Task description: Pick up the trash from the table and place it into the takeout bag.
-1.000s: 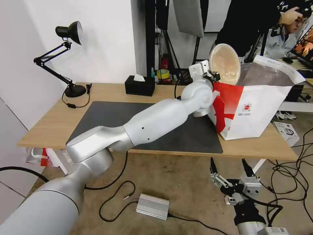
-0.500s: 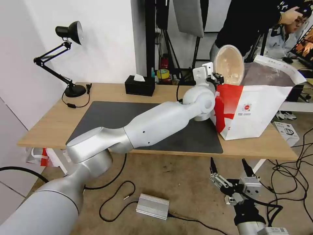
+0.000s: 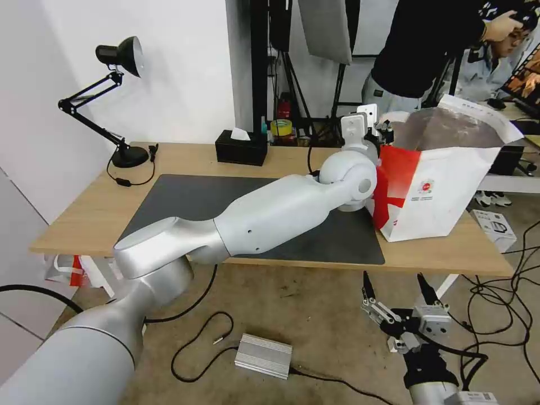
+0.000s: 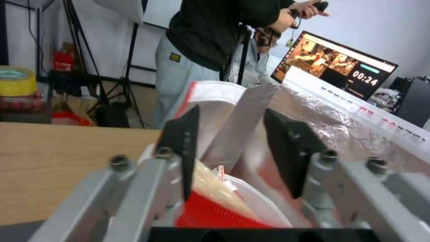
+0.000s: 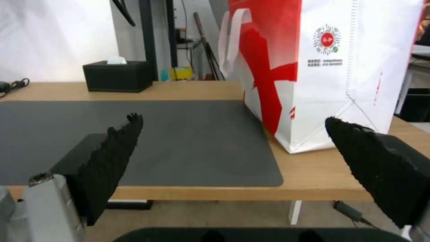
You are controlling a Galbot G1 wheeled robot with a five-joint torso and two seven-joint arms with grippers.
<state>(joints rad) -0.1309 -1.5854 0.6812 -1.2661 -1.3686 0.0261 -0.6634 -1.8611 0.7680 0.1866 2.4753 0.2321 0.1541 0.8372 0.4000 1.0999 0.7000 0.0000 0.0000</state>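
The takeout bag (image 3: 444, 191) stands open at the right end of the table (image 3: 185, 157), just right of the dark mat (image 3: 225, 197). My left gripper (image 3: 385, 132) hovers at the bag's near top edge, open, with nothing between its fingers (image 4: 186, 148). Down inside the foil lining (image 4: 354, 134) lie a white bowl rim (image 4: 268, 211), a red ridged piece (image 4: 215, 218) and a pale beige piece (image 4: 215, 188), pressed together. My right gripper (image 3: 396, 292) is held open in front of the table, higher than its top, facing the bag (image 5: 331, 67).
A black tissue box (image 3: 242, 147) and a desk lamp (image 3: 121, 101) stand along the table's back. A person stands just behind the bag. Cables, a silver box (image 3: 263, 355) and a small white carton (image 3: 495, 225) lie on the floor.
The left gripper carried the beige bowl rightward over the bag's mouth, then opened. The bowl has left the fingers and dropped out of sight into the bag. The right arm stayed still.
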